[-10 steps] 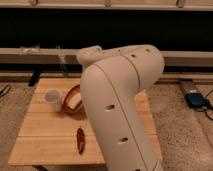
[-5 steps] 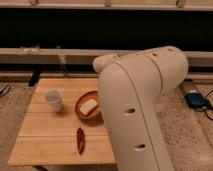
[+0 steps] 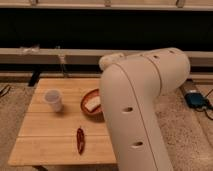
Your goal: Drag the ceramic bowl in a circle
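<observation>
Behind the bulky white arm (image 3: pixel 137 95), the gripper is hidden from the camera, so whether it is wide, narrow or holding anything cannot be told. The arm fills the right half of the view and covers the right side of the wooden table (image 3: pixel 47 135).

The ceramic bowl (image 3: pixel 90 111) sits near the table's middle, its right edge tucked behind the arm; 1 pale item lies inside it (what it is cannot be made out). To the bowl's left, apart from it, stands a translucent plastic cup (image 3: pixel 53 99), upright. In front of the bowl, nearer the table's front edge, lies 1 small red object (image 3: pixel 80 140). A blue item (image 3: pixel 194 99) rests on the floor at right.
</observation>
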`<state>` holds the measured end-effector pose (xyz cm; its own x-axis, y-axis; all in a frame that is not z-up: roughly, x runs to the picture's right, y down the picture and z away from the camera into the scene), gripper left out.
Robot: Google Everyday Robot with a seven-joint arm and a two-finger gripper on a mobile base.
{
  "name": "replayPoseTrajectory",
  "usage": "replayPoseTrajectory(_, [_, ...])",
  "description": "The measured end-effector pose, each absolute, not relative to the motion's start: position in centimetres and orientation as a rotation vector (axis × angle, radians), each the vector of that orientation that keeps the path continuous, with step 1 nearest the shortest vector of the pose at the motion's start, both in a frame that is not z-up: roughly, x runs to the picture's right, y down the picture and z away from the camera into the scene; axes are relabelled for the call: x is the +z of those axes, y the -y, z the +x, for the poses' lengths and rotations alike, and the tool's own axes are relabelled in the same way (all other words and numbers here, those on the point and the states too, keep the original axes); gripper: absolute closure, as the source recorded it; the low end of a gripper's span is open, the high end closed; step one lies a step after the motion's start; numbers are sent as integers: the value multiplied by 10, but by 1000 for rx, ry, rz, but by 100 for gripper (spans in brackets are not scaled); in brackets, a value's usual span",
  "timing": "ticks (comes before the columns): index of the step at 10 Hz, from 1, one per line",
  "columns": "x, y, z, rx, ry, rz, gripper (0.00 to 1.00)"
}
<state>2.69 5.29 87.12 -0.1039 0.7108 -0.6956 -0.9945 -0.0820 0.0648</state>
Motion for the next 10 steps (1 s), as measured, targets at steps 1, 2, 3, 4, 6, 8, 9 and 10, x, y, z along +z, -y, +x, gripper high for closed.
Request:
replayPoseTrajectory(1, [876,-47,16,1590,-629,-587,42])
replayPoseTrajectory(2, [882,-40,-1,1592,-616,-586,32])
replayPoseTrajectory(3, [886,-36,-18,1592,-596,-589,22])
replayPoseTrajectory(4, [888,-35,-25,1595,-581,-590,20])
replayPoseTrajectory(6, [894,-37,-35,1613,-525,-594,20])
replayPoseTrajectory(8, [891,-33,-33,1598,-483,-593,20])
replayPoseTrajectory(9, [890,-32,-34,1592,-474,-595,20])
replayPoseTrajectory(10, [890,-32,-32,1594,-474,-593,20])
